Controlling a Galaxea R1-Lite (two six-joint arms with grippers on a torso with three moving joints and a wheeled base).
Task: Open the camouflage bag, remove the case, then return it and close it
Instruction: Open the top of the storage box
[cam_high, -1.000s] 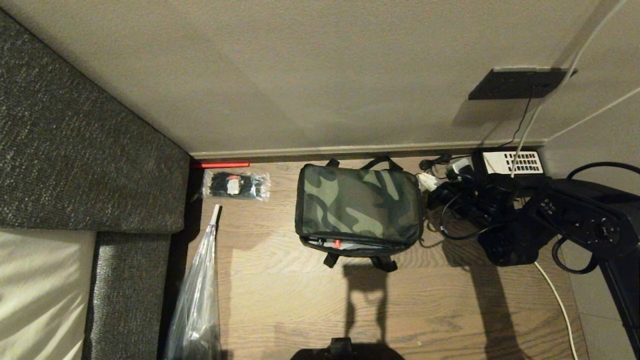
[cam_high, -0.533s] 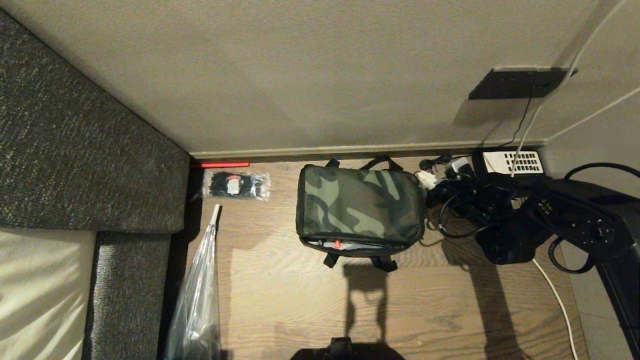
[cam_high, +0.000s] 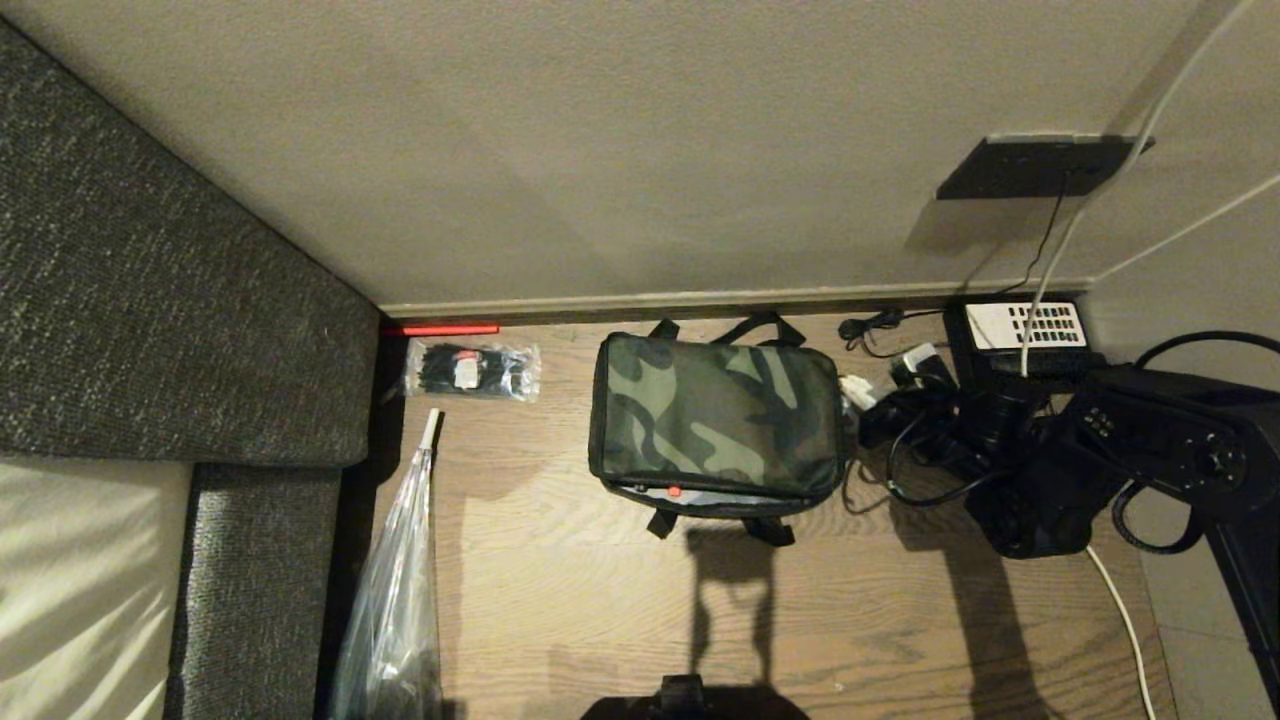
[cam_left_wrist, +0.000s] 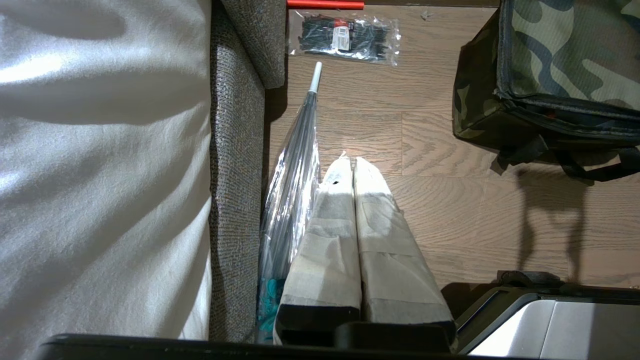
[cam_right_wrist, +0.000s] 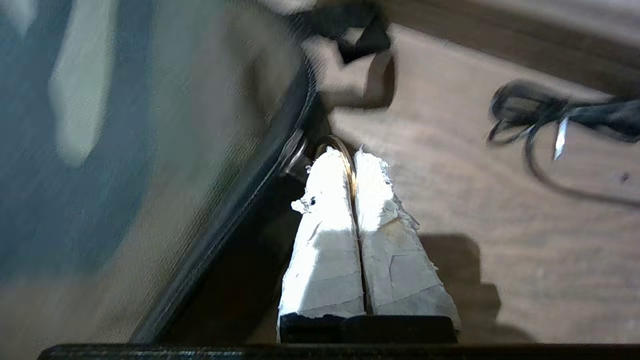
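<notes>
Right hand (cam_right_wrist: 350, 165), pinched shut on the zip ring (cam_right_wrist: 334, 146) at the camouflage bag (cam_high: 715, 425), has drawn back along its side, so closing appears underway.

You have the camouflage bag (cam_high: 715, 420) upright on the wood floor near the wall — boxy, green-patterned, black trim and straps. Its lid lies down, a thin gap along the front edge — red showing.
</notes>
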